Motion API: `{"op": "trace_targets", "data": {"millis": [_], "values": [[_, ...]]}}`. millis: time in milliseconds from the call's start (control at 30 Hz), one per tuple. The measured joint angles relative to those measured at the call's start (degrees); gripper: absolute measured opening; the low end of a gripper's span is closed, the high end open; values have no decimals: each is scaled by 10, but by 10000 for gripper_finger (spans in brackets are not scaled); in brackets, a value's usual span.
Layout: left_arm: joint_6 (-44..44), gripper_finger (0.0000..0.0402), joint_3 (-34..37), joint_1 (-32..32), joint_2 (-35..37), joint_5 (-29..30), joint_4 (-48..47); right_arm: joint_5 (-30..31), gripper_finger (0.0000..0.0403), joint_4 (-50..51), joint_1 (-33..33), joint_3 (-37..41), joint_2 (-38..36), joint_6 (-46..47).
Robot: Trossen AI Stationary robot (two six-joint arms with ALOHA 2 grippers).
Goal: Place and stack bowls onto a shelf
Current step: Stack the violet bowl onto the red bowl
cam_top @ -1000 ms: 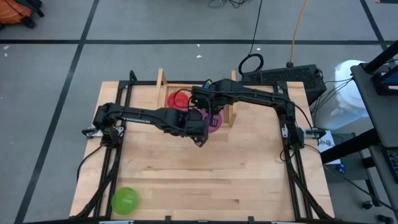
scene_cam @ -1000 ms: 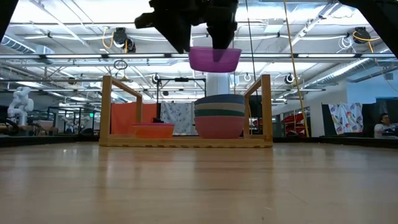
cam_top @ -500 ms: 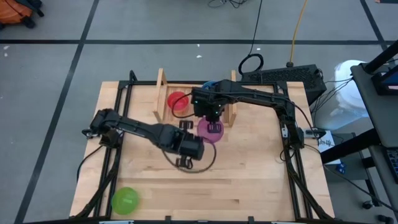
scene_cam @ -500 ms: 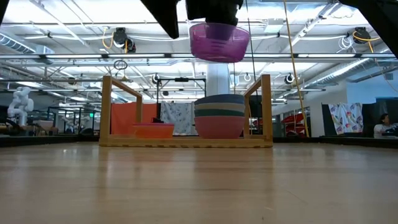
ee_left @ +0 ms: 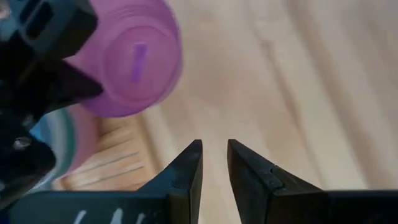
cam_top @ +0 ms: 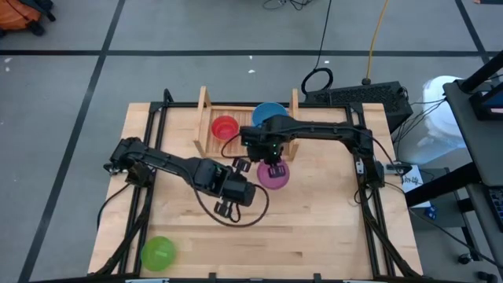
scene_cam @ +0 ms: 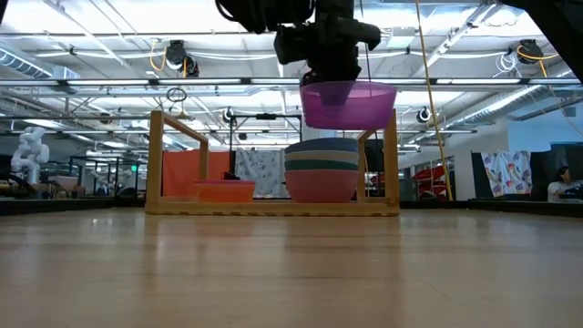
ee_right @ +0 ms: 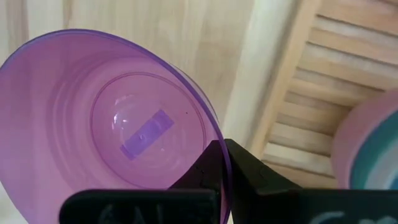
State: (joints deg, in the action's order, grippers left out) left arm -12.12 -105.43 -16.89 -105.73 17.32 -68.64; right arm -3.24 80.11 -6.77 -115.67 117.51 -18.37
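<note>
A purple bowl (cam_top: 274, 175) hangs over the table just in front of the shelf (cam_top: 246, 140), with my right gripper (cam_top: 271, 157) shut on it. On the shelf's slats sit a red bowl (cam_top: 225, 126) and a stack of bowls with a blue one on top (cam_top: 269, 114). In the low view the stack (scene_cam: 322, 170) stands below and behind the purple bowl (scene_cam: 348, 103). My left gripper (ee_left: 214, 155) is open a little and holds nothing. It hovers to the left of the purple bowl (ee_left: 130, 62) and nearer the table's near edge. A green bowl (cam_top: 157, 253) rests on the table near the front left corner. My right gripper pinches the purple bowl's rim (ee_right: 217, 155) on the side toward the shelf, one finger inside the bowl and one outside. The fingers come from above, pointing down. The bowl hangs upright and nearly level below them, clear of the table and the shelf.
The shelf's two upright side boards (cam_top: 203, 101) (cam_top: 295, 102) stand at its ends. Black frame rails (cam_top: 149, 196) run along both sides of the wooden table. Bare tabletop lies between the arms and the near edge.
My right gripper has carried the purple bowl from over the shelf's front toward the table's near edge and a little right, then lowered it. My left gripper has drawn back from the bowl toward the near edge and has rolled about its own axis.
</note>
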Motion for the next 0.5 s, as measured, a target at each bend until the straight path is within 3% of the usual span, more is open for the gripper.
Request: {"op": "trace_targets", "data": {"millis": [100,500], "values": [[-16,81,0,8,0,-40,2,1,0,-14,8,9,0,-7],[-105,81,71,10,1,-43,53,14,0,-90,41,10,0,-81]]}}
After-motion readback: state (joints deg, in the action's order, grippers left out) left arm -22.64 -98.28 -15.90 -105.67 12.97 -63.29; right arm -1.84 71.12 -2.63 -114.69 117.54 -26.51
